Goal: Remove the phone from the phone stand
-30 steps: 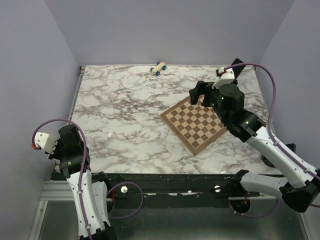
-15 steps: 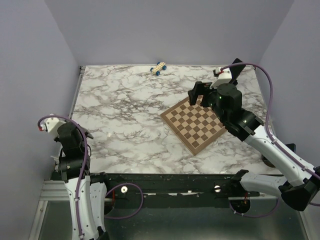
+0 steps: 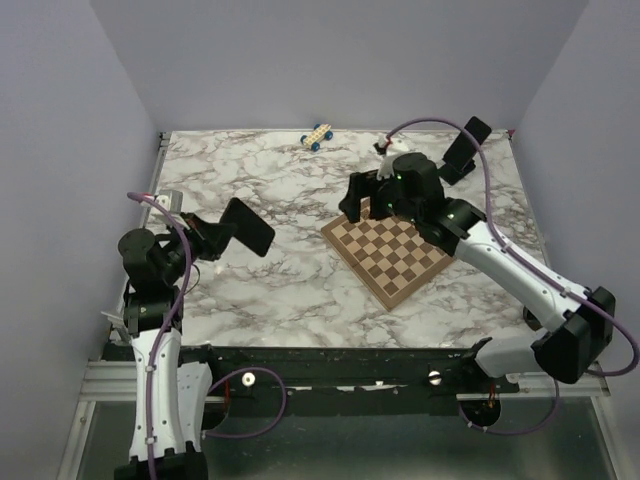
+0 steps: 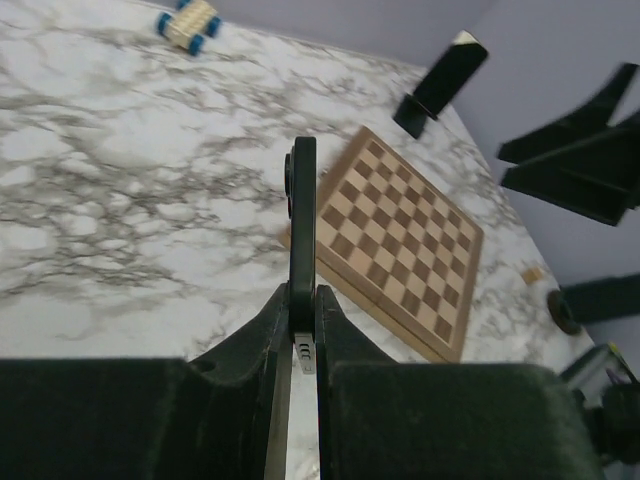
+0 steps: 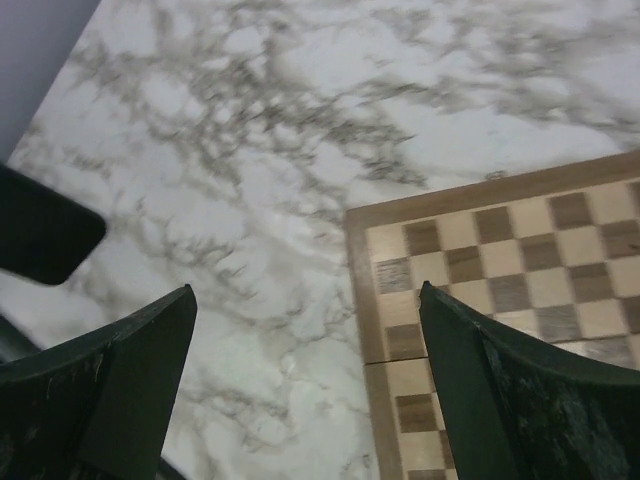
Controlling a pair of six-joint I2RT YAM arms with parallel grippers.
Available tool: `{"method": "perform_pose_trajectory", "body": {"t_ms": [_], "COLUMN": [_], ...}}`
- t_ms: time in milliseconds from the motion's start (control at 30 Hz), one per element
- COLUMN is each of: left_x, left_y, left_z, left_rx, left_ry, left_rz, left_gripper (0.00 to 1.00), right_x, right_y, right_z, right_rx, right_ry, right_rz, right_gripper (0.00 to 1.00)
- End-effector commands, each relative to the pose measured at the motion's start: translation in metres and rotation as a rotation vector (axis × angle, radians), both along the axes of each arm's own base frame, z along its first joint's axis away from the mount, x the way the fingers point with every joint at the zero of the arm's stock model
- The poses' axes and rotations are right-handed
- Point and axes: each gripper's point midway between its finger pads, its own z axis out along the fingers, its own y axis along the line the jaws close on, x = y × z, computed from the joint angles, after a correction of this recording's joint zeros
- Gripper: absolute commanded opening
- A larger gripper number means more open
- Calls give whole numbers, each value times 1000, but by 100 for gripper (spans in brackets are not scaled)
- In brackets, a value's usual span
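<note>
Room: pale lavender walls [image 3: 330, 60] close in the desk on the left, the far side and the right; they are plain and unmarked.
Desk: white marble-patterned top with grey veins [image 3: 260, 180], filling the middle of the top view; both arm bases sit along its near edge at the bottom of the frame.
Phone stand: small black angled piece [image 3: 461, 151] in the upper right of the top view, near the far right corner of the desk. It stands on the marble with nothing on it.
Phone: flat black slab [image 3: 248, 226] held up above the left part of the desk, well apart from the stand. It shows edge-on in the middle of the left wrist view.
Left tool: [image 3: 214, 236] fingers together, clamped on the phone's near end, at centre left of the top view.
Right tool: [image 3: 368, 199] fingers wide apart and holding nothing, above the far left corner of the chessboard, right of centre. Its wrist view shows marble and the chessboard's corner between the two fingers.
Chessboard: wooden, brown and tan squares [image 3: 392, 247], lying flat and turned at an angle, right of centre.
Toy car: small, cream body with blue wheels [image 3: 318, 137], at the top centre near the far edge of the desk.
</note>
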Motion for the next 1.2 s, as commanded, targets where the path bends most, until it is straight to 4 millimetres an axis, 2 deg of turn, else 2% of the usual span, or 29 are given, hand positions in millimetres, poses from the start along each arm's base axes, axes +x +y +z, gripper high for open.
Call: {"method": "perform_pose_trajectory", "body": {"t_ms": [0,67,133,300,400,533,600,767,1167], "left_x": [-24,-30,-34,-46,-54,-58,-58,-60,-62], "left_y": [-55,-67,-73,-84,-90,-93,-94,-96,-98], "left_z": [17,11,3,3,9,11,12,13,12], "left_rx": [-62,-103,-140,-166,-185,-187,-193,-206,-211], "left_ry": [-106,-98,-82,-57,-79,-85,-84,-80,-70], "left_rz": [-374,-448,-494,-585,-630,-657,-664,-683,-700], "left_gripper": [0,0,0,0,0,0,0,0,0], "right_x": [-66,-85,-94,-119,-128,-129,-129,-134,-143], "right_y": [74,93,102,111,114,117,119,119,121], "right_z": [-26,-31,-32,-26,-33,-43,-43,-38,-32], "right_rx": [127,192,232,326,359,382,391,419,494], "right_ry": [272,348,382,409,468,498,503,482,452], "right_rz": [507,660,737,914,965,969,971,1006,1043], "right_gripper": [99,95,94,94,92,80,74,67,30]}}
